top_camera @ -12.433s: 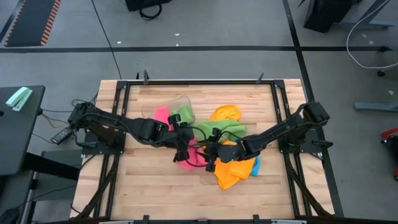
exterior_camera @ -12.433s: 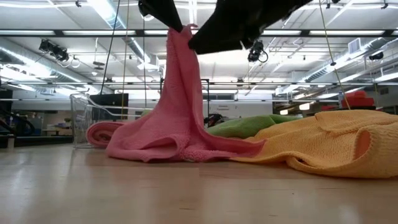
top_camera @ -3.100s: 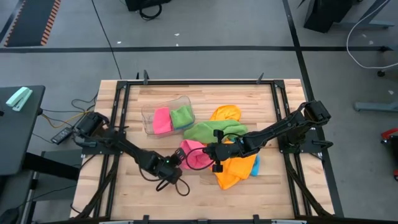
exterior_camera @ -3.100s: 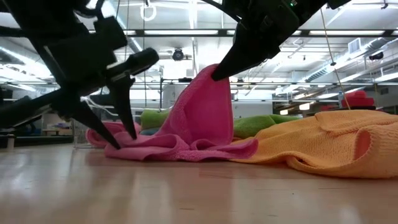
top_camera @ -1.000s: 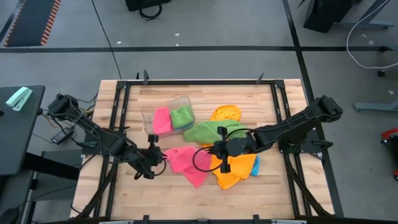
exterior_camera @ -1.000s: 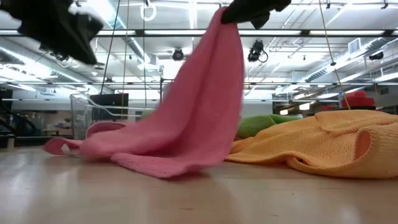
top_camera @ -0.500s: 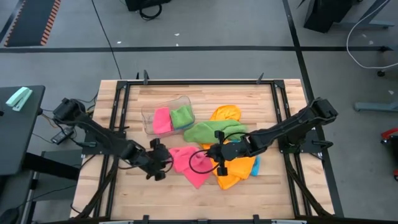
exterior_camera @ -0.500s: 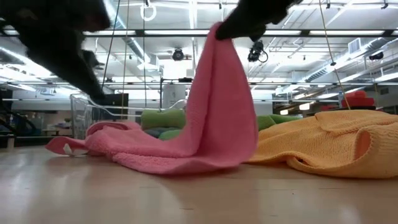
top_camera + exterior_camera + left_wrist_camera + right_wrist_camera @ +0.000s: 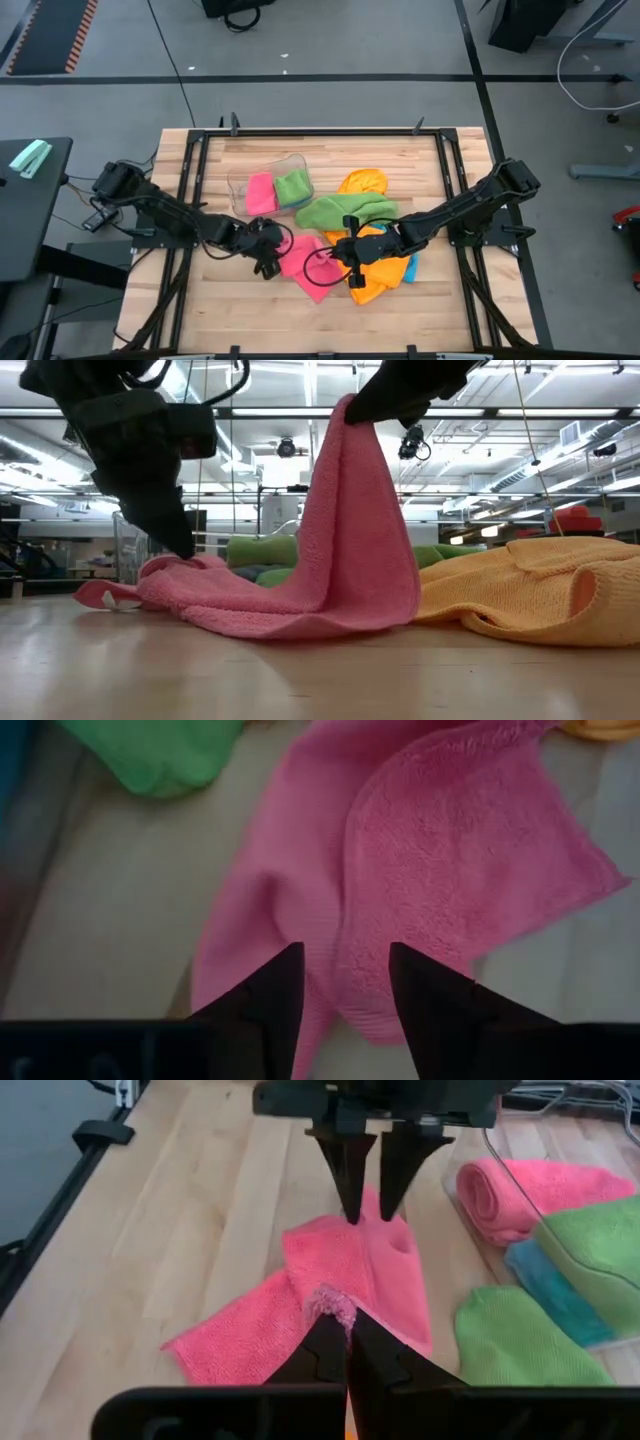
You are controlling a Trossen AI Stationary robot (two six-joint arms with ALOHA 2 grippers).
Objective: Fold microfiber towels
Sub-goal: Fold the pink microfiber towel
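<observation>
Taking the pink towel as the landmark: the near half of the table past it is bare wood, plenty of room to get in. The left gripper sits right at its left edge, fingers apart, and the right gripper pinches its right corner, so both sides are blocked. Behind it, the clear tub and a green towel block the way. An orange towel crowds its right side.

Bright pink towel lies by green towel and orange towel on pale wood table.
</observation>
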